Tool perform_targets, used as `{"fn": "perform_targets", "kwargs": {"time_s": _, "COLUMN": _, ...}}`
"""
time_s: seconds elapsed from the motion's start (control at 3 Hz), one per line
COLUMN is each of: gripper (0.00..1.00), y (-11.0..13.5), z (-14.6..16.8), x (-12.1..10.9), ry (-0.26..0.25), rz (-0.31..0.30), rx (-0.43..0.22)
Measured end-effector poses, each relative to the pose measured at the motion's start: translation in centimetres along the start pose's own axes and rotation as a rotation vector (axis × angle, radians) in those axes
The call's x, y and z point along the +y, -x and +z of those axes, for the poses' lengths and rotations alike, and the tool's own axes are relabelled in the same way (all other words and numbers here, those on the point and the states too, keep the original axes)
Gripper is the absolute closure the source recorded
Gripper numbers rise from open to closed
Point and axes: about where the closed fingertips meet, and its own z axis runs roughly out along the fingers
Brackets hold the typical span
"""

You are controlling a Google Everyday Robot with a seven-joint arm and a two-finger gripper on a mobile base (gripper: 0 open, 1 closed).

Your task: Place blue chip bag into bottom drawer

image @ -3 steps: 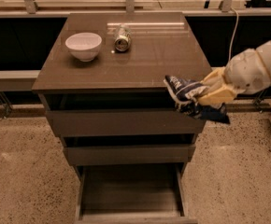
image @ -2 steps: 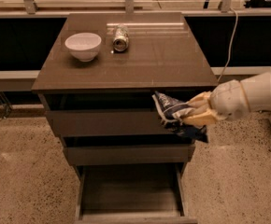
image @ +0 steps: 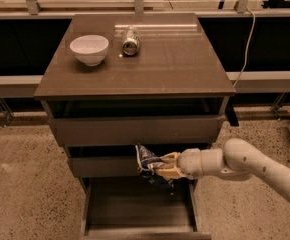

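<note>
Gripper reaches in from the right, in front of the middle drawer, jaws clamped on the blue chip bag, holding it just above the open bottom drawer so a release should drop it inside. Bowl and can sit up on the table, out of the way.

Crumpled blue chip bag in jaws, above open bottom drawer.
</note>
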Motion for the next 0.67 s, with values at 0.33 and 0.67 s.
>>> {"fn": "perform_targets", "kwargs": {"time_s": 0.33, "gripper": 1.0, "y": -5.1, "z": 3.3, "x": -3.4, "ry": -0.069, "rz": 0.052, "rx": -0.003}}
{"fn": "perform_targets", "kwargs": {"time_s": 0.67, "gripper": 1.0, "y": -9.9, "z": 4.9, "x": -4.9, "ry": -0.106, "rz": 0.11, "rx": 0.01}}
